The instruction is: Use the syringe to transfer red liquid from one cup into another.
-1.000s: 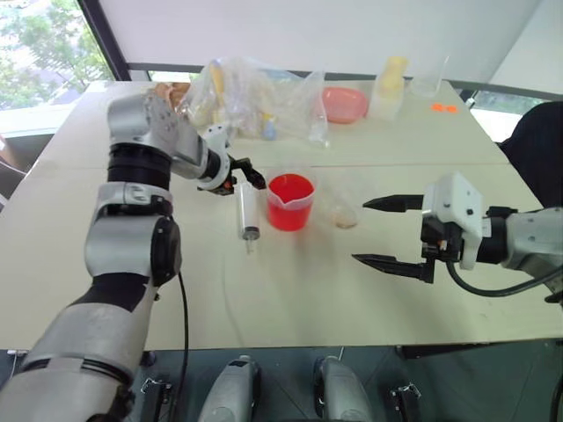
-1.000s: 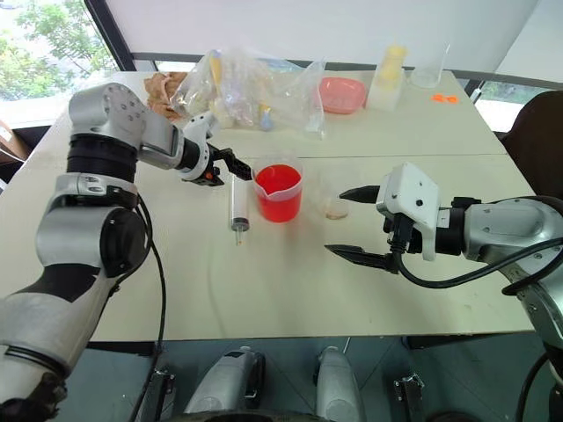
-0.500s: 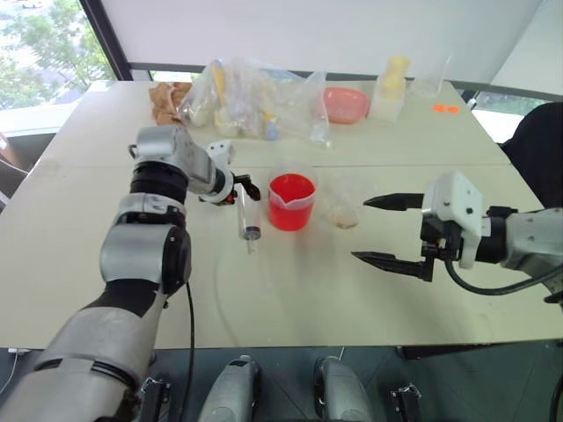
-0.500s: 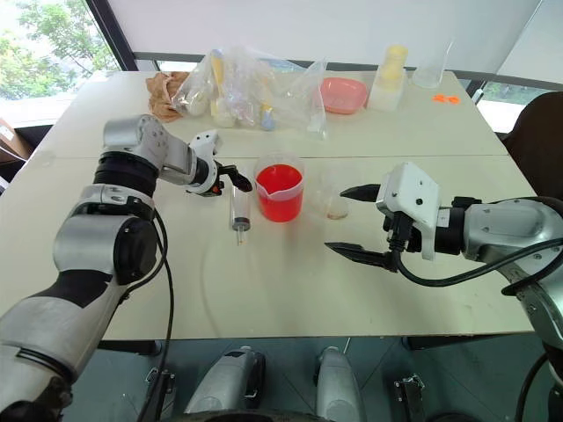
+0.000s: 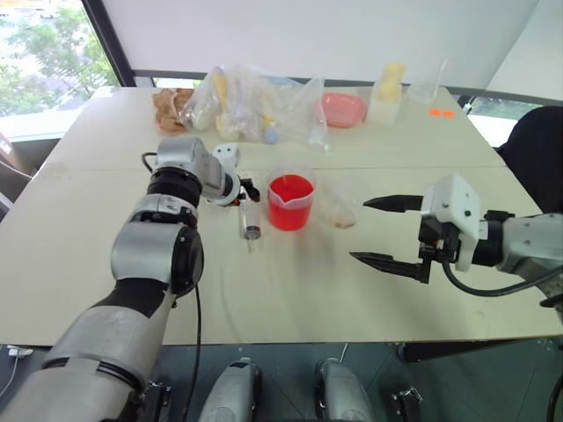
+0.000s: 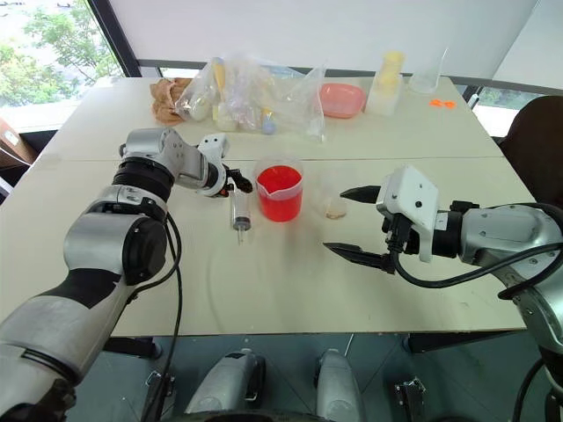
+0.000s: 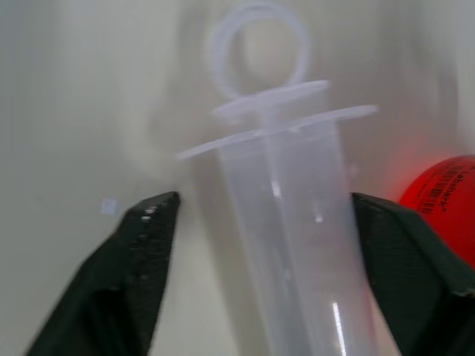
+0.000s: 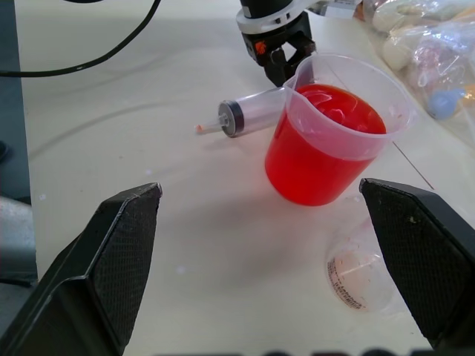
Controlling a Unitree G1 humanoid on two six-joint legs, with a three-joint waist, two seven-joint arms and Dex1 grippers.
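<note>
A: What changed in the last second?

B: The left gripper [image 7: 260, 222] has come down from above the syringe to the table. It now sits at the flanged end of the syringe [image 6: 238, 211], on the side of the beaker away from the clear cup [image 8: 361, 271]. The syringe lay where it was throughout.

A: So it's going for the pick-up?

B: I'd judge so. Nothing is drawn yet; the red liquid [image 8: 326, 141] is all in the beaker and the syringe barrel looks empty.

A: Has it got hold of it?

B: Not that I can see. In the left wrist view the two fingers [image 7: 141, 252] stand apart, one on each side of the barrel just below the flange, with a gap showing on at least one side. Straddling, not pinching.

A: And the right gripper [image 5: 383, 230]?

B: Spread wide, hanging over the table well beyond the clear cup from the beaker, holding nothing.

A: Where exactly is the syringe?

B: Flat on the table just beside the beaker, tip pointing toward the robot.
</note>
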